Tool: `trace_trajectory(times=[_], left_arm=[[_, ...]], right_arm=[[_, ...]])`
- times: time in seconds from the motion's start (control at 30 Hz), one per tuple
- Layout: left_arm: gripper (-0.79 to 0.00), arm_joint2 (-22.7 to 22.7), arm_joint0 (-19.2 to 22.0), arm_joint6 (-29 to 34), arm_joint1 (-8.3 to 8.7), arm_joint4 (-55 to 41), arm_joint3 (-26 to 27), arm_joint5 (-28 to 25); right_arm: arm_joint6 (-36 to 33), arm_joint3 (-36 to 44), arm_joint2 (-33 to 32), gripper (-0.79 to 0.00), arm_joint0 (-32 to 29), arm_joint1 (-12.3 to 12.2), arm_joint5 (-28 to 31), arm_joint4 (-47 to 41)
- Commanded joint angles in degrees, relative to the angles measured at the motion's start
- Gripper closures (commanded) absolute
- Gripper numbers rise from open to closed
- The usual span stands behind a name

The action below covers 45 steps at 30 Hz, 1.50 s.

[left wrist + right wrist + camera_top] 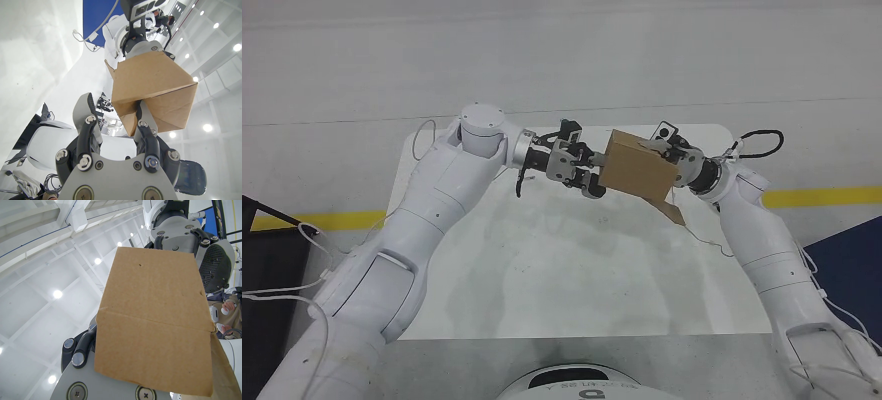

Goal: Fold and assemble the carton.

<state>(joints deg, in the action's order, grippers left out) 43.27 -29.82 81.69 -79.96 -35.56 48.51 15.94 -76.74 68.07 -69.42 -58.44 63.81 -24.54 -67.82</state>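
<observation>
A brown carton hangs in the air over the far part of the white table, between both grippers. My right gripper is shut on its far end, with the fingers hidden behind the cardboard in the right wrist view. My left gripper is open at the other end. One of its fingers is tucked into the fold between the carton's end flaps, and the other finger stands free beside it. A loose flap hangs down near the right arm.
The tabletop under and in front of the carton is bare white. A yellow floor line runs past both sides of the table, and a dark panel stands at its left.
</observation>
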Motion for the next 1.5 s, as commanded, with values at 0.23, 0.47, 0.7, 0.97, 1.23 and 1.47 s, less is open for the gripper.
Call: trace_trajectory(times=[0.23,0.47,0.7,0.97,1.23,1.47], left_arm=[[-0.483,-0.3,0.2,-0.3,-0.4,-0.2,-0.5,0.0],[-0.465,0.4,0.4,-1.1,-0.53,-1.0,-2.3,-0.4],[-0.468,2.0,0.6,-0.4,-0.06,-1.4,-3.7,-1.3],[-0.468,3.6,-0.1,-0.1,0.62,-1.3,-2.5,-1.6],[-0.48,4.3,-0.8,-0.5,0.99,-1.1,-1.4,-1.1],[-0.489,8.4,-0.7,0.8,2.59,-2.1,-4.7,-2.4]], right_arm=[[-0.5,0.0,0.5,0.0,0.2,0.1,0.2,0.7],[-0.6,0.0,0.4,0.0,0.1,0.1,0.1,0.8],[-0.7,0.1,0.4,0.0,0.1,0.1,0.2,0.8],[-0.9,0.2,0.5,0.0,0.1,0.2,0.1,1.0],[-1.0,0.1,0.4,0.0,0.0,0.2,0.0,1.1],[0.0,-2.6,-1.9,0.0,0.7,-0.2,0.4,0.4]])
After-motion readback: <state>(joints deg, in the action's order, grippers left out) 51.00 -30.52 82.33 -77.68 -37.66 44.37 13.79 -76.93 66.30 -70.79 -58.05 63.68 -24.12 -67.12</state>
